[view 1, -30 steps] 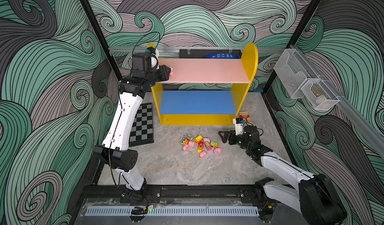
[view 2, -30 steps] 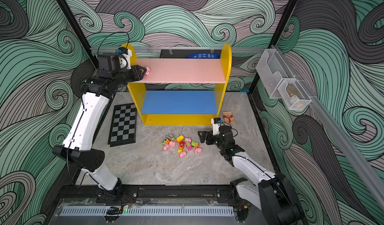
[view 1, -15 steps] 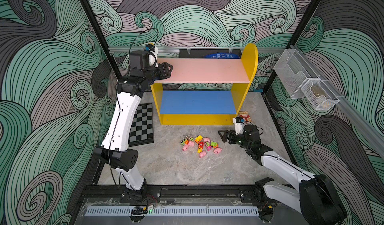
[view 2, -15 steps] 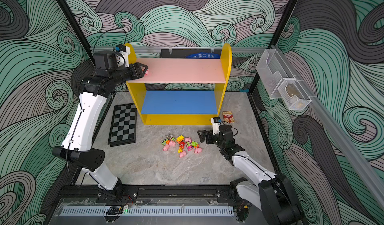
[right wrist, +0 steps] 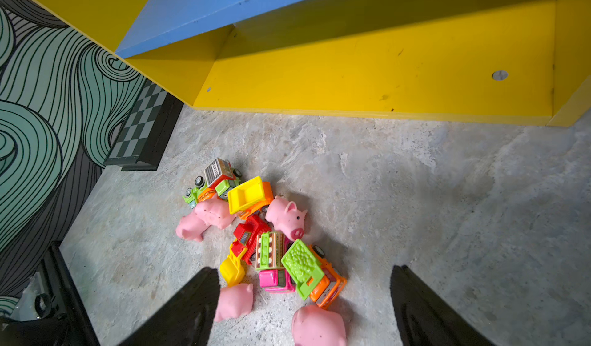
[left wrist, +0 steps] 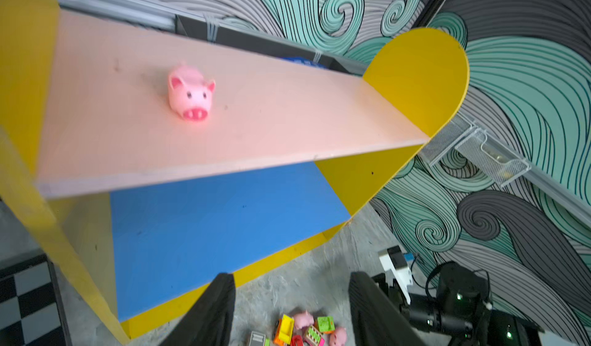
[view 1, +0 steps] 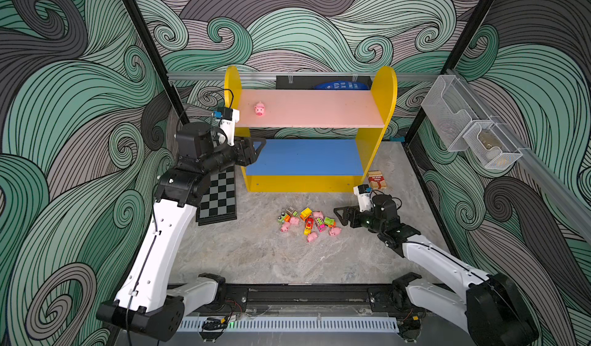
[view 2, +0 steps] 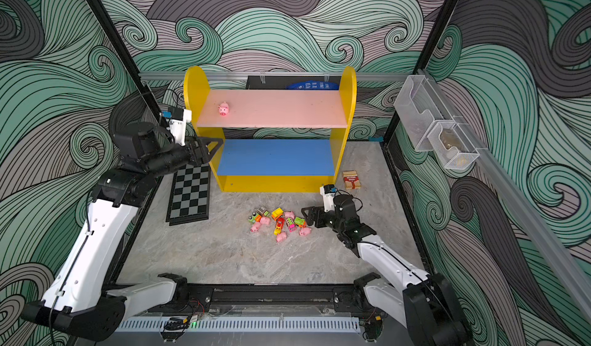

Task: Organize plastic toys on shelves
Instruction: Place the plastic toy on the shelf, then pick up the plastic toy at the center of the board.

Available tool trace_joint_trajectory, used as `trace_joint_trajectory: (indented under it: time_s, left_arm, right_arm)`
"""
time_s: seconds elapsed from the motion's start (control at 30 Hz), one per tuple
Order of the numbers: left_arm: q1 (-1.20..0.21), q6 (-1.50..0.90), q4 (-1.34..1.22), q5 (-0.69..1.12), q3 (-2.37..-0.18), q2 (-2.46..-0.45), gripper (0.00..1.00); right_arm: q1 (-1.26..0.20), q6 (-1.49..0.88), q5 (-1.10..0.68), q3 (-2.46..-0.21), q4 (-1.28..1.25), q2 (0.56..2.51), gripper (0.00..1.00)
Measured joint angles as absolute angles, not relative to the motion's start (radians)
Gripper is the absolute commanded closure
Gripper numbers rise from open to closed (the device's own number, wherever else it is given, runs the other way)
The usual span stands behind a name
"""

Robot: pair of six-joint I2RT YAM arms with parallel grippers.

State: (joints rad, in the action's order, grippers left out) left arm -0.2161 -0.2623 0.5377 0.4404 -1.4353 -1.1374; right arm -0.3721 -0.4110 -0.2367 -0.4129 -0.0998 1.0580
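- One pink pig (left wrist: 190, 95) stands on the pale upper board (left wrist: 303, 111) of the shelves (view 1: 385, 85); the left end effector (left wrist: 289, 275) hangs nearby, jaws apart, empty.
- Other pigs and tiny vehicles (view 1: 307, 224) lie heaped on the tabletop (view 1: 256, 264).
- The right end effector (right wrist: 303, 269) hovers over them, jaws apart.
- Pigs look light, glossy, slippery (probably squashy): pinch across the flanks, not the snout.
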Motion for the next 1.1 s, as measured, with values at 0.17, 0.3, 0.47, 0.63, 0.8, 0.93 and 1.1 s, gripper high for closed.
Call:
trace_joint_trajectory:
  time_s: [0.17, 0.3, 0.47, 0.63, 0.8, 0.93, 1.1]
  left_arm:
    - [-0.278, -0.296, 0.426, 0.463, -1.129, -1.099, 0.47]
    - [-0.408, -0.362, 0.303, 0.469, -0.912, -1.098, 0.53]
    - [-0.592, -0.458, 0.110, 0.474, -0.762, -1.152, 0.62]
    - [-0.717, -0.525, -0.022, 0.464, -0.743, -1.317, 0.71]
    - [-0.794, -0.563, -0.114, 0.454, -0.754, -1.467, 0.72]
    - [-0.839, -0.590, -0.181, 0.454, -0.772, -1.565, 0.75]
    - [-0.864, -0.611, -0.241, 0.458, -0.818, -1.665, 0.75]
  right_arm:
    - [-0.418, -0.457, -0.230, -0.375, -0.070, 1.048, 0.30]
    - [-0.447, -0.490, -0.216, -0.345, -0.055, 1.048, 0.40]
    - [-0.466, -0.516, -0.191, -0.321, -0.035, 1.040, 0.55]
    - [-0.474, -0.536, -0.166, -0.311, -0.017, 1.023, 0.66]
    - [-0.483, -0.544, -0.152, -0.305, -0.011, 1.028, 0.73]
    - [-0.494, -0.550, -0.133, -0.296, -0.009, 1.037, 0.73]
    - [-0.506, -0.560, -0.124, -0.290, -0.009, 1.049, 0.73]
